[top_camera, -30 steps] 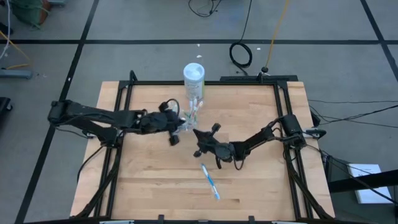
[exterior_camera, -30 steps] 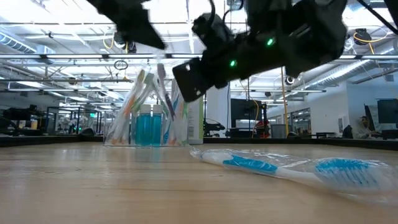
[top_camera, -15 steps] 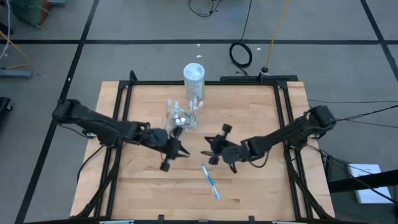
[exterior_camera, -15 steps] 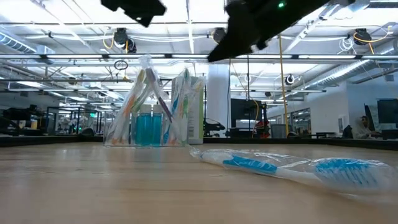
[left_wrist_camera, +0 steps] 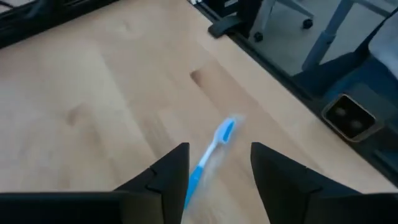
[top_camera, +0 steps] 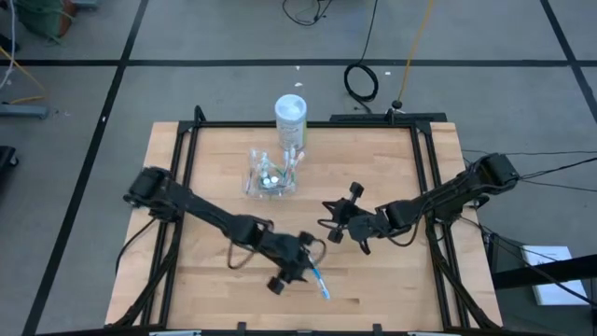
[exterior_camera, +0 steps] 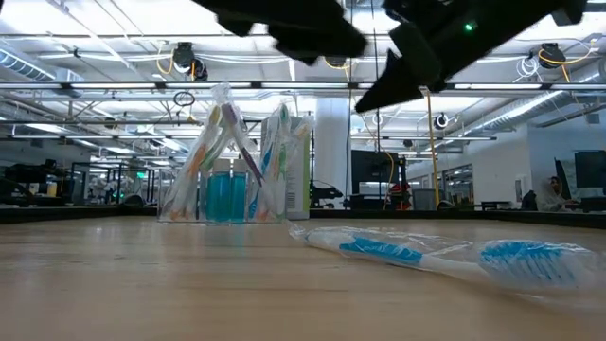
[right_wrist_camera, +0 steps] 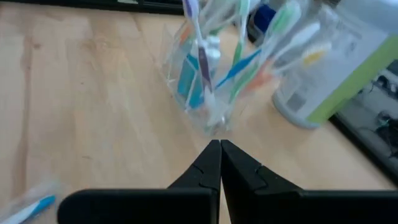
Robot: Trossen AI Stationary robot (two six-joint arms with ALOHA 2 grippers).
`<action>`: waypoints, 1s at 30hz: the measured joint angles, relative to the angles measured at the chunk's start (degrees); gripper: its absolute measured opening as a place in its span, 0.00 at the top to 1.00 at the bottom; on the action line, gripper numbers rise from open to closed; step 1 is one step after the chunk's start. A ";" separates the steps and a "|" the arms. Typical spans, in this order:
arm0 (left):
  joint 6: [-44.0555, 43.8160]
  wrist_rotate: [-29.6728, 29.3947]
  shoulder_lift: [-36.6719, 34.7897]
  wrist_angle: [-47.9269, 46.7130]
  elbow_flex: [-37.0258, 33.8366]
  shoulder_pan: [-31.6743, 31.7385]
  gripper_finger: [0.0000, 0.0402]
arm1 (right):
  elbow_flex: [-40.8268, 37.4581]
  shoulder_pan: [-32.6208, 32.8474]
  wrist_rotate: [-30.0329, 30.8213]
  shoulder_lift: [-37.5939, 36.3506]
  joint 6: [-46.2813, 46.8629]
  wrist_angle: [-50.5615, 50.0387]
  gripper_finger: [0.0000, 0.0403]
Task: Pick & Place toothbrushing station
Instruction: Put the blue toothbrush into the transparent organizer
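Hovering over the wrapped blue toothbrush [top_camera: 316, 276] on the tabletop [top_camera: 215, 280], I had the left hand [left_wrist_camera: 219, 167] with fingers spread apart, the brush lying between them below. The clear cup [top_camera: 271, 175] of toothbrushes stood well beyond that brush, beside a white bottle [top_camera: 290, 118]. My right hand [right_wrist_camera: 220, 163] pointed at the cup, fingers pressed together, empty.

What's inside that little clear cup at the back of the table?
The clear cup holds a bundle of toothbrushes with white, green, blue and pink handles, plus blue tubes standing upright. Their overlap hides the exact count and the cup's bottom.
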 joint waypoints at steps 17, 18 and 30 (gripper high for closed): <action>-4.68 5.32 24.03 3.47 13.08 -1.11 0.63 | -5.85 5.66 -0.18 -0.02 9.47 4.30 1.00; -5.68 5.32 24.05 3.29 13.08 -0.91 0.65 | -5.83 5.91 -0.19 -0.02 8.87 4.79 1.00; -6.32 2.39 17.51 -5.83 12.82 1.45 0.98 | -5.83 6.49 -0.01 0.00 7.23 6.18 1.00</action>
